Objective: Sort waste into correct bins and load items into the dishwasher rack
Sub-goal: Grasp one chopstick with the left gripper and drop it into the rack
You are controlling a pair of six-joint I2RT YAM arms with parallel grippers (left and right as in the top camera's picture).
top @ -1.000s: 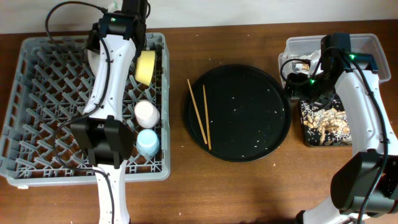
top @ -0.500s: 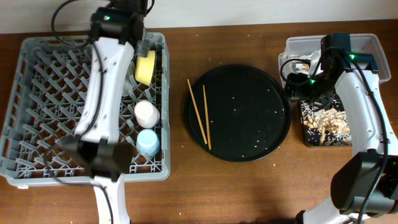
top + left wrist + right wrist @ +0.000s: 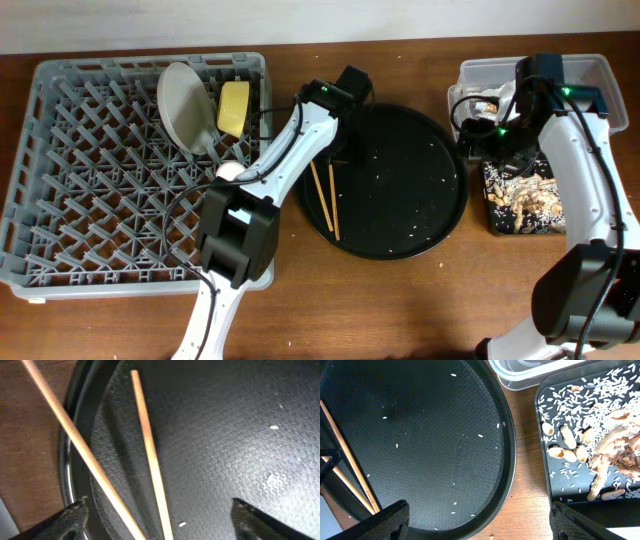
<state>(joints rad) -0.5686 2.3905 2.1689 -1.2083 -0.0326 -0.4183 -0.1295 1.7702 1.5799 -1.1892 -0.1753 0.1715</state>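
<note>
Two wooden chopsticks (image 3: 326, 190) (image 3: 150, 460) lie on the left side of the large round black tray (image 3: 400, 215). One reaches out onto the table. My left gripper (image 3: 335, 150) (image 3: 160, 521) hangs open just above them, a finger on either side, touching neither. In the grey rack (image 3: 90, 190) stand the pale plate (image 3: 185, 105) and the yellow bowl (image 3: 233, 108). A pale cup (image 3: 228, 171) peeks out beside my arm. My right gripper (image 3: 482, 140) (image 3: 477, 524) is open and empty over the gap between the round tray and the shallow black tray (image 3: 497, 228) of food scraps (image 3: 607, 455).
The clear tub (image 3: 590, 75) (image 3: 530, 372) stands behind the shallow black tray, with some scraps (image 3: 485, 105) in its left end. Loose grains (image 3: 480, 436) dot the round tray. My left arm (image 3: 270, 170) crosses the rack's right edge.
My left arm has swung from the rack's back over to the chopsticks and its gripper has opened. The plate now stands free in the rack. The right arm has not moved.
</note>
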